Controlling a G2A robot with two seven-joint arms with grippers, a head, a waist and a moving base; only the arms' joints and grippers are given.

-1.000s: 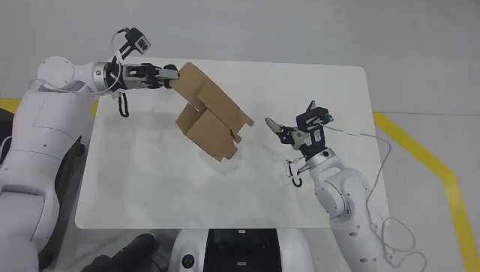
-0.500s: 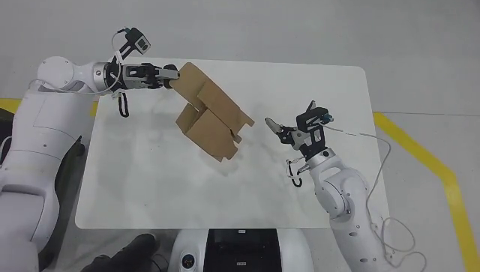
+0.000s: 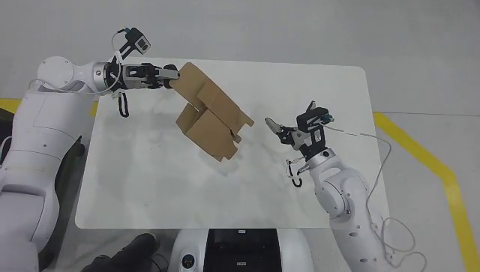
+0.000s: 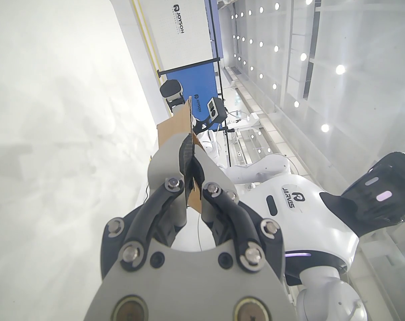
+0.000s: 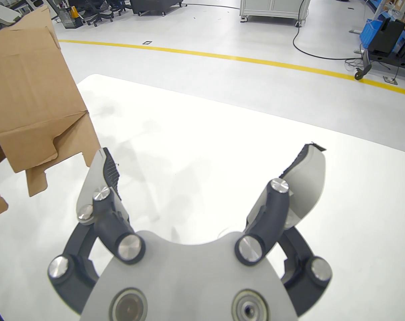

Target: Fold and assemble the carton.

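Cardboard carton (image 3: 214, 115), just one, clamped by left pincer (image 4: 186, 150); right pincer (image 5: 207, 156) splayed nearby.

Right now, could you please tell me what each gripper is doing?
Left gripper: shut on the carton.
Right gripper: open, holding nothing.

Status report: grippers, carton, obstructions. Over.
Left gripper shut on carton edge. Right gripper open, beside carton, not touching. Carton partly folded, flaps loose. No obstruction seen between them.
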